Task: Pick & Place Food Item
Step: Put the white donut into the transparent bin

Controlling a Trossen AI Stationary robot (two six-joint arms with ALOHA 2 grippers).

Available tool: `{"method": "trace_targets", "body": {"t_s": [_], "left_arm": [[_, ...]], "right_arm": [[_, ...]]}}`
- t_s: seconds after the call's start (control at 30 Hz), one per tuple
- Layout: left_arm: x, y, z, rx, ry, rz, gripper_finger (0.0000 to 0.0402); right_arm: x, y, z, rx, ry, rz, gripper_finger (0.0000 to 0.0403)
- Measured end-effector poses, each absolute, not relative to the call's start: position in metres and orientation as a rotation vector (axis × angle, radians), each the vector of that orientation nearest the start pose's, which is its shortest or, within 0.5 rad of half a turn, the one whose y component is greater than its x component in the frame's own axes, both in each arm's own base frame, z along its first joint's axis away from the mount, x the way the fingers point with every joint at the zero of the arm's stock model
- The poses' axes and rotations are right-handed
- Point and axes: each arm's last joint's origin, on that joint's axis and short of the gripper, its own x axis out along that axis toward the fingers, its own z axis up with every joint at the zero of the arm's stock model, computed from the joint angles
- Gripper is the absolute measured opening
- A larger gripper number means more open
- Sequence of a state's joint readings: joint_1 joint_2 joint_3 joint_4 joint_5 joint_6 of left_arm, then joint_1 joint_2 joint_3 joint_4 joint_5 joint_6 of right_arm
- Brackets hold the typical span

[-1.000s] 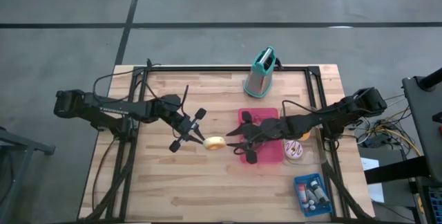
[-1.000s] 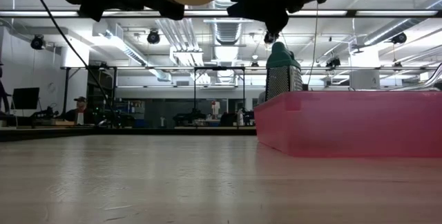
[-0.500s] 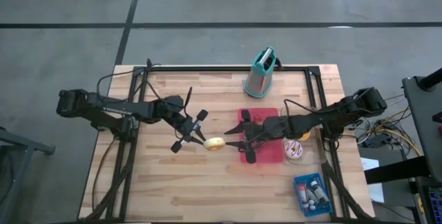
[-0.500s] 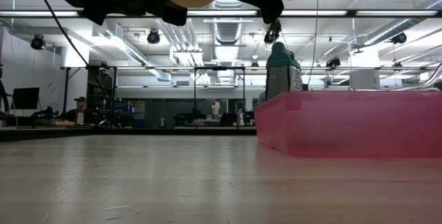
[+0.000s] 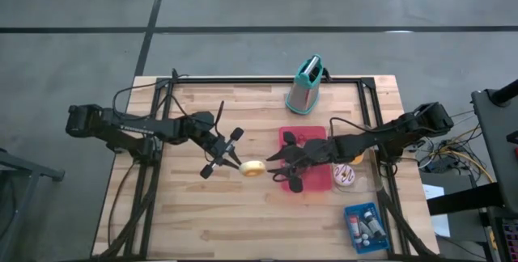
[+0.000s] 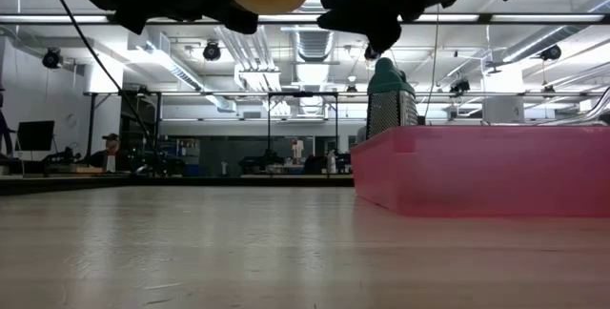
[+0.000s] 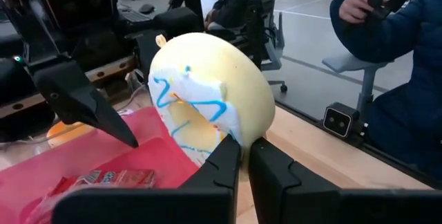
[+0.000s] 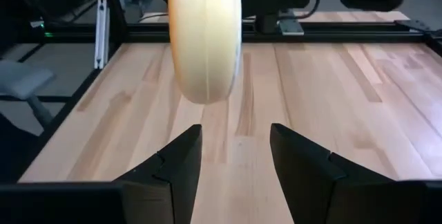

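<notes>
Two sets of fingers facing: left gripper point(image 5: 227, 157) pinching round pale-yellow iced doughnut point(image 5: 253, 168) edge-on toward right gripper point(image 5: 279, 167), spread, empty.

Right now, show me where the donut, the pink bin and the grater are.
donut point(image 5: 253, 168), high view, its top face.
pink bin point(image 6: 477, 171), low view, its near wall.
grater point(image 5: 305, 86), high view, its metal body below the teal handle.

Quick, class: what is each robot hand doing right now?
Left hand: closed on the yellow doughnut, held above the table.
Right hand: open, empty, facing the doughnut.
</notes>
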State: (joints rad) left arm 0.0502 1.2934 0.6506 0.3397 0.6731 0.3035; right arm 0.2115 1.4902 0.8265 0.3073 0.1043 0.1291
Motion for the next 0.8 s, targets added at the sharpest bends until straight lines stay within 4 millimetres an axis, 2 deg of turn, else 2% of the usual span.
{"method": "trace_targets", "body": {"t_s": [0.43, 0.8], "left_arm": [[0.2665, -0.0046, 0.2316, 0.183, 0.192, -0.655, 0.0026], [0.2664, -0.0044, 0.2315, 0.181, 0.194, -0.654, 0.0026]], "right_arm": [[0.3143, 0.0646, 0.2341, 0.122, 0.308, 0.082, 0.0164], [0.3152, 0.0648, 0.2374, 0.087, 0.272, 0.09, 0.0226]]}}
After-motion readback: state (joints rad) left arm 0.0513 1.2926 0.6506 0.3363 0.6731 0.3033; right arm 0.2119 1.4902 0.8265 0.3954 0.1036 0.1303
